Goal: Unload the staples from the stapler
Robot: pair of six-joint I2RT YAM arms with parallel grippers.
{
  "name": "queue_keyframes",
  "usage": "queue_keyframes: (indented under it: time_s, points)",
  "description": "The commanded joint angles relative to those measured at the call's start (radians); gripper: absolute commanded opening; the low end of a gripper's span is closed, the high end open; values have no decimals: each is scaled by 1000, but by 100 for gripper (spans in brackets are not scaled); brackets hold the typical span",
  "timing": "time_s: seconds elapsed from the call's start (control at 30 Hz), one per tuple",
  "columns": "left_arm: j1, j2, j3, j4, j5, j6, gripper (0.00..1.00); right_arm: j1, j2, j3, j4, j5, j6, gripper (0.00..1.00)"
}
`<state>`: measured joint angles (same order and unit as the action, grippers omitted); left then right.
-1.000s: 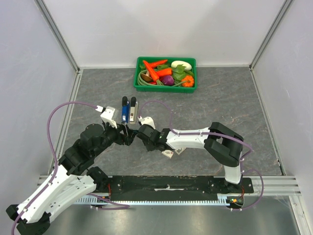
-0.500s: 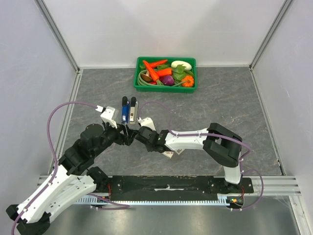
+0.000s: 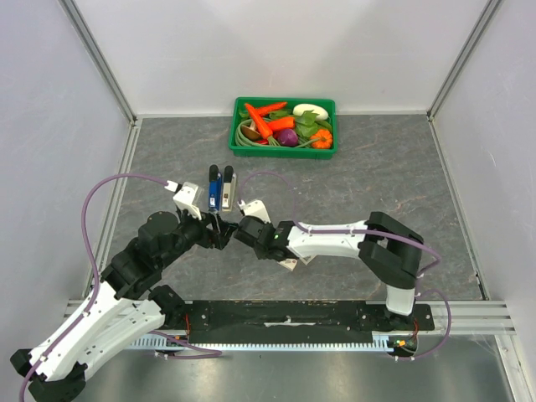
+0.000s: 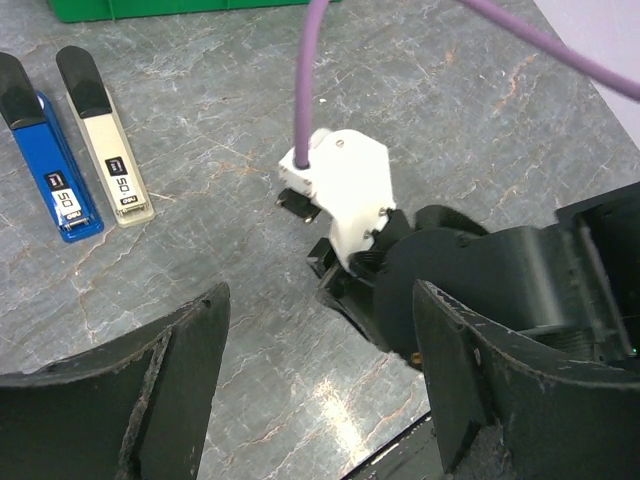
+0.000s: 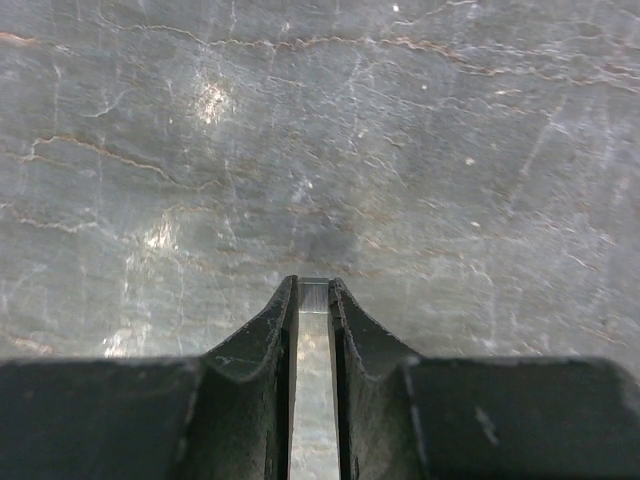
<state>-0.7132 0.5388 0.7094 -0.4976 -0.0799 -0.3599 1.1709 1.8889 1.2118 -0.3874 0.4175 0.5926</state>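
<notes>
The cream-white stapler [image 4: 105, 150] lies flat on the grey table, apart from both grippers; in the top view the stapler [image 3: 231, 186] sits just beyond them. My right gripper [image 5: 313, 288] is shut on a thin shiny strip of staples [image 5: 313, 310], held low over the table. My left gripper [image 4: 320, 340] stands wide open with nothing between its fingers [image 4: 175, 370]. It faces the right wrist [image 4: 345, 190], which is close in front of it.
A blue and black stapler [image 4: 50, 165] lies beside the cream one on its left. A green tray [image 3: 327, 105] of toy vegetables stands at the back. White walls enclose the table on three sides.
My right gripper's jaws have narrowed onto the staple strip, and the right forearm has shifted slightly. The left arm has stayed still and open.
</notes>
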Motion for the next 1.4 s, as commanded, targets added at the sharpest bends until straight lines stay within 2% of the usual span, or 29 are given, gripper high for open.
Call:
queue_keyframes:
  time_s: [0.0, 0.3, 0.63, 1.37]
  points:
    - [-9, 10, -7, 17, 29, 3, 80, 7, -143, -15, -39, 70, -11, 22]
    - [-8, 26, -4, 27, 34, 1, 80, -14, -326, -165, -102, 171, 9, 23]
    - [-8, 44, -4, 34, 40, -2, 80, -65, -456, -314, -103, 159, 32, 23]
    - [-6, 62, -5, 34, 35, -1, 80, -122, -537, -443, -71, 75, 27, 22]
